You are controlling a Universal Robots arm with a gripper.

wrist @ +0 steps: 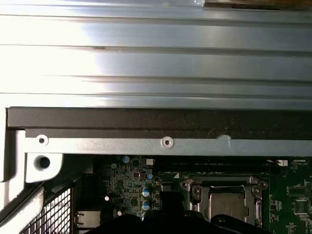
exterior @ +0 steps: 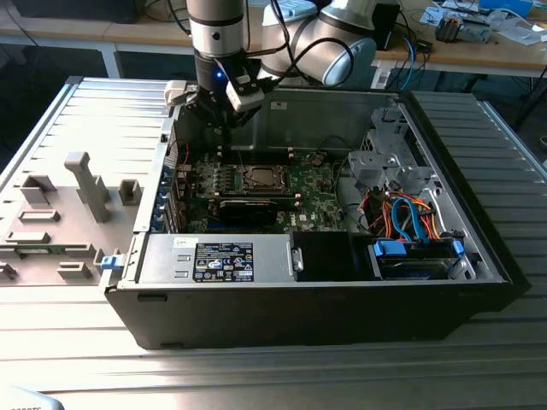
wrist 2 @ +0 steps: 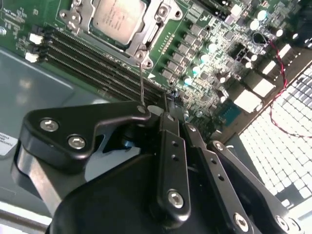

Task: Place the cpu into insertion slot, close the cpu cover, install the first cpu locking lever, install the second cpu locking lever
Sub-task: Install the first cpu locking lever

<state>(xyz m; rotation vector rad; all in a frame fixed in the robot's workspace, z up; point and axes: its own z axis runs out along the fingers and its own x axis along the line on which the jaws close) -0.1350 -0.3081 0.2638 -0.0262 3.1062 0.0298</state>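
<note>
Exterior view: gripper (exterior: 224,109) hovering over the open case's motherboard (exterior: 312,184); second wrist view: cpu (wrist 2: 118,18) sitting seated under the closed cpu cover (wrist 2: 146,36), fingers (wrist 2: 168,141) pressed together, holding nothing; first wrist view: cover frame looking thin, stiff, best pressed at its edge.

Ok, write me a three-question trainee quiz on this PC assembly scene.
1. True or false: the cpu sits in its socket on the motherboard.
2. The cpu cover is: A) down around the cpu, B) standing upright, C) lying outside the case.
3. Fill in: in the exterior view, the gripper hangs over the computer case toward the exterior view's ___.

Key: 1 true; 2 A; 3 left.
</note>
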